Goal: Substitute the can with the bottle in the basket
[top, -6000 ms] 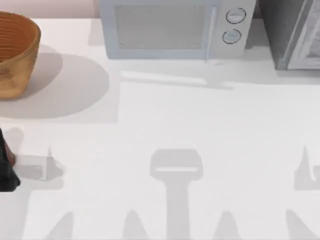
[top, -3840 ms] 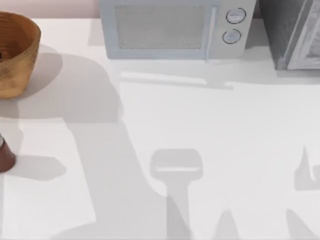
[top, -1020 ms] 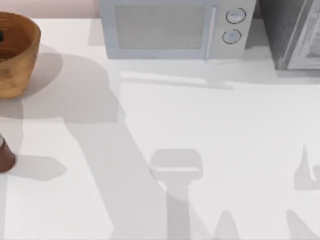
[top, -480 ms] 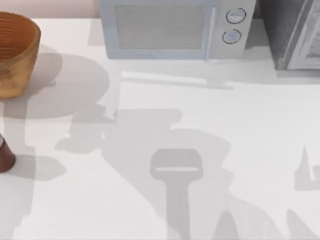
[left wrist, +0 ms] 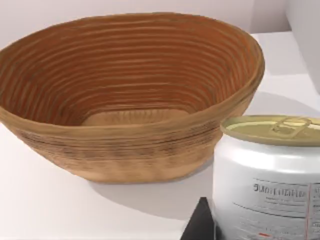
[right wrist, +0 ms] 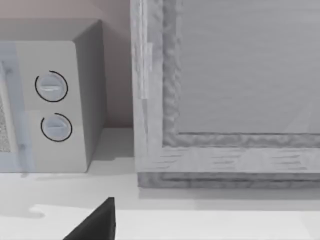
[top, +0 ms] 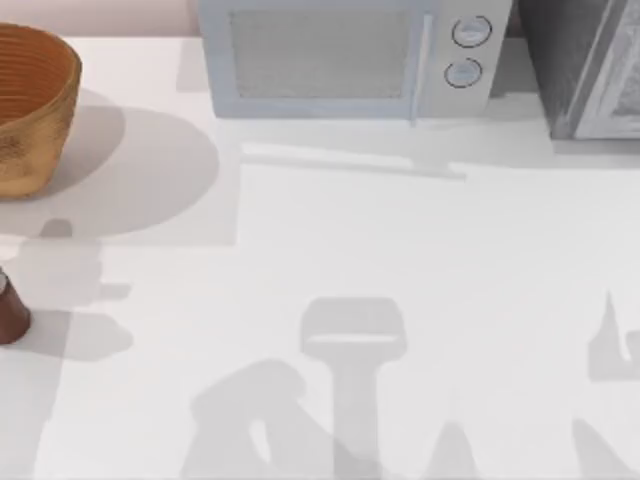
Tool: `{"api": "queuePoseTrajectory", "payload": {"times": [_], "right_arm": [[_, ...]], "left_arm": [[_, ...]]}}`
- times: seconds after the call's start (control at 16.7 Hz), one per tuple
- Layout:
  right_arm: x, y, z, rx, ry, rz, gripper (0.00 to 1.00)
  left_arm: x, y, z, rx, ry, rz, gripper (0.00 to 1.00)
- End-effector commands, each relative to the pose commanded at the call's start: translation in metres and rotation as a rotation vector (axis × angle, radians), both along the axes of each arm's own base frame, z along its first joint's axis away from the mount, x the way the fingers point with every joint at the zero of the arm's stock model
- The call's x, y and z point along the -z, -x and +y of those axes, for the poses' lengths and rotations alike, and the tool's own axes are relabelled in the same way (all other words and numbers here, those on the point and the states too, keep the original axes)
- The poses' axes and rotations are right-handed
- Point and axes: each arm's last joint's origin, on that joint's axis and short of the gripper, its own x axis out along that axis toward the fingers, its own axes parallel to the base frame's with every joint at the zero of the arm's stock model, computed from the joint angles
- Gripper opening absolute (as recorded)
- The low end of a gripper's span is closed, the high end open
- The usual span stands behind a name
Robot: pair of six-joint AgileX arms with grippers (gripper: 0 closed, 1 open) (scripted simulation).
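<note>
Looking down, I see the basket [top: 30,105] at the table's far left with the bottle [top: 10,312] nearer, at that left edge. My left wrist view has the can [left wrist: 270,175] upright outside the basket; whether either gripper's fingers hold anything I cannot tell.

The can [left wrist: 270,175] has left the basket [left wrist: 125,100], now beside it.

Left claw [left wrist: 207,227] finger tip dark, right claw [right wrist: 95,222] finger dark

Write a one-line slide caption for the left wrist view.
White can with gold pull-tab lid close to the camera, outside an empty wicker basket.
</note>
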Motion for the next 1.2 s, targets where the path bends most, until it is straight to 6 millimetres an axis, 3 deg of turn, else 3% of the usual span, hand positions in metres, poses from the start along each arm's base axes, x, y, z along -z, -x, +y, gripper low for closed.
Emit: {"api": "queuePoseTrajectory", "payload": {"times": [0.24, 0.54, 1.2], "right_arm": [[0.0, 0.0, 0.0, 0.0, 0.0, 0.0, 1.0], [0.0, 0.0, 0.0, 0.0, 0.0, 0.0, 1.0], [0.0, 0.0, 0.0, 0.0, 0.0, 0.0, 1.0]], "left_arm": [[0.055, 0.04, -0.006, 0.011, 0.028, -0.221, 0.0], [0.105, 0.051, -0.007, 0.017, 0.073, -0.384, 0.0], [0.111, 0.049, -0.008, 0.025, 0.083, -0.376, 0.0]]}}
